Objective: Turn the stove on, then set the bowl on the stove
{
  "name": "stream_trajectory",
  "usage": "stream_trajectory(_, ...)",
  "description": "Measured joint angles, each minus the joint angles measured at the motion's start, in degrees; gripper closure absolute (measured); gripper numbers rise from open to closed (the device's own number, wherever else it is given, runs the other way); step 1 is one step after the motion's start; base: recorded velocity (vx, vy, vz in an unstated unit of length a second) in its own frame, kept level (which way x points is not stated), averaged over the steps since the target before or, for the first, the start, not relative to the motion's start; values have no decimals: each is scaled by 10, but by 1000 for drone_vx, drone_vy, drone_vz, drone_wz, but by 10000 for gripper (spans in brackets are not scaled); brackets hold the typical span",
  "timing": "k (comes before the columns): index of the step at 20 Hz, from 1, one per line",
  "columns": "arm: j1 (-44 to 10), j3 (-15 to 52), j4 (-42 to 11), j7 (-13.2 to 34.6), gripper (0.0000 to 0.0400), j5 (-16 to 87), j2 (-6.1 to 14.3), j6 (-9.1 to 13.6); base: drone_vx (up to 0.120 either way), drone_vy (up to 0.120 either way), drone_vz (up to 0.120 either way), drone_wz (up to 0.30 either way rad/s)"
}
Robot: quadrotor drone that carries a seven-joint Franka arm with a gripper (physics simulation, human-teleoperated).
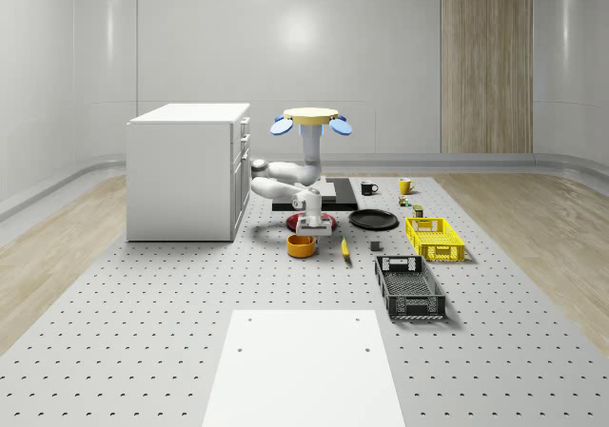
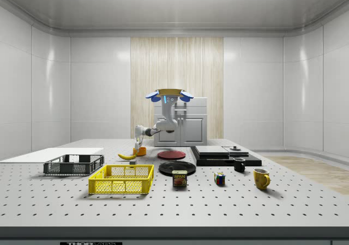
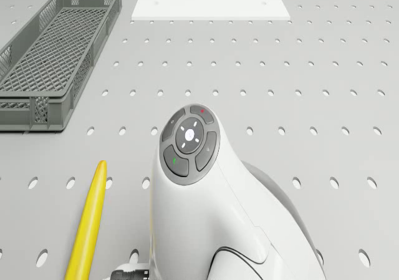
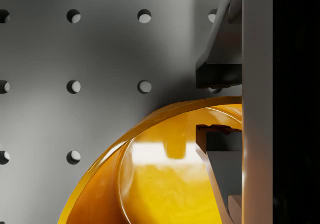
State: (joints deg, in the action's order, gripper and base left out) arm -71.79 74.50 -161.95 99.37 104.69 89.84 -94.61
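Drone (image 1: 311,116) hovering above the perforated table (image 1: 143,332), over the red plate and to the right of the white cabinet (image 1: 188,171) in the whole-scene view. Its arm (image 1: 285,175) bends down and toward the near side, ending at the gripper (image 1: 310,231) directly above the orange bowl (image 1: 302,245).

The bowl stands on the table, not on the stove: it lies just near of the red plate (image 1: 309,222), with the banana (image 1: 344,247) just to its right. In the side view the bowl (image 2: 141,151) sits at the gripper (image 2: 137,148), left of the red plate (image 2: 171,154) and behind the banana (image 2: 127,156).

In the wrist view the fingers (image 4: 220,72) straddle the bowl's rim (image 4: 165,112), one pad outside the wall and one inside the bowl (image 4: 165,184). A gap shows between each pad and the rim, so the claw is spread and pinches nothing.

The stove (image 2: 224,155) lies flat on the table, far of the black plate (image 1: 373,220). Whether it is switched on cannot be told.

Right of the bowl in the whole-scene view: yellow crate (image 1: 435,238) and, nearer, grey crate (image 1: 409,287). In the drone view the arm (image 3: 206,193) stands between the banana (image 3: 87,224) and bare table (image 3: 312,80), with the grey crate (image 3: 53,55) beyond.
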Motion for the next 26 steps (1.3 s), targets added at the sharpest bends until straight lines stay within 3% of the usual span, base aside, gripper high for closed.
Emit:
stream_trajectory(8,7,45,-9,-1,300,-42,-1,16,-5,0,95,0)
stream_trajectory(20,8,60,-11,0,300,-57,1,19,-120,120,120,0)
stream_trajectory(26,8,61,-12,0,300,-58,3,17,-87,20,7,0)
